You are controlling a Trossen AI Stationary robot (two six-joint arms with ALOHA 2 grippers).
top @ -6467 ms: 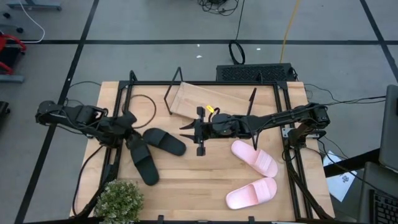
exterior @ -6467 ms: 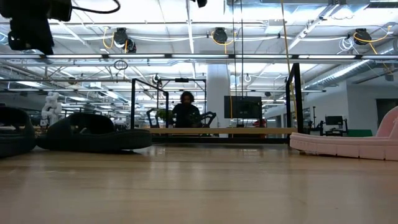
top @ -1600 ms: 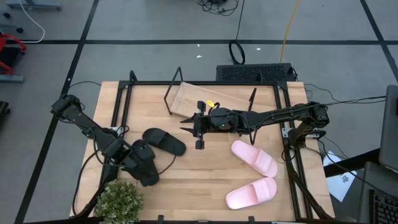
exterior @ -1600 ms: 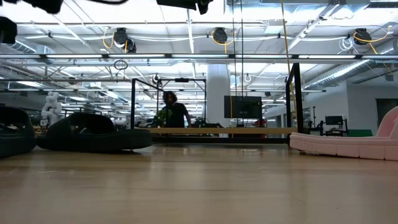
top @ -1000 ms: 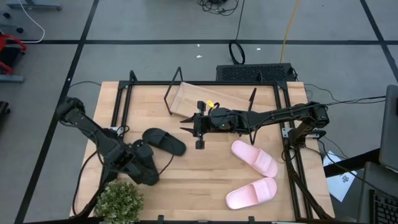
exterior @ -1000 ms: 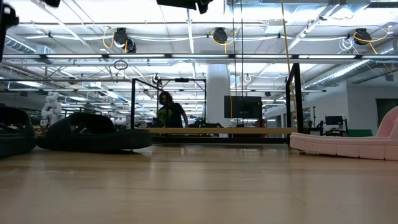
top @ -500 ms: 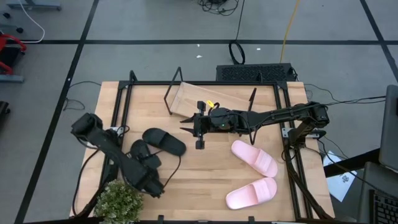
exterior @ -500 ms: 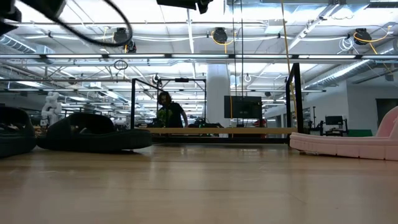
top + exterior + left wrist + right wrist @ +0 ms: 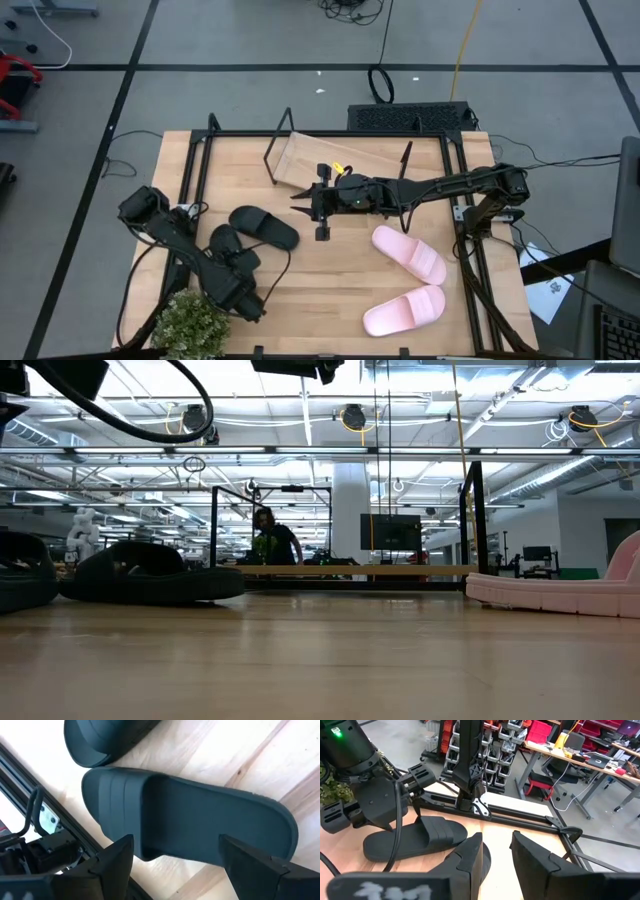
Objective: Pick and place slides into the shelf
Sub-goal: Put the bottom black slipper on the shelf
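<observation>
— Why is the left gripper (image 9: 172, 855) spread wide?
— It straddles a black slide (image 9: 200, 820) on the tabletop (image 9: 240, 750) without gripping it, presumably ready to.
— The right gripper (image 9: 496, 855)?
— Part-open, empty, near the shelf (image 9: 340, 160).

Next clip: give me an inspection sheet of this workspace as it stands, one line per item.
Surface: wooden table, mostly bare in front.
Job's things: two black slides lie left, two pink slides right; shelf holds none.
Clutter: potted plant at the front left corner.
Grippers: left gripper open above a black slide; right gripper empty, mid-table by the shelf.
Cables: black cable looped on the table's left; yellow cable hanging behind the table.
Surroundings: person far behind; desks, racks.
</observation>
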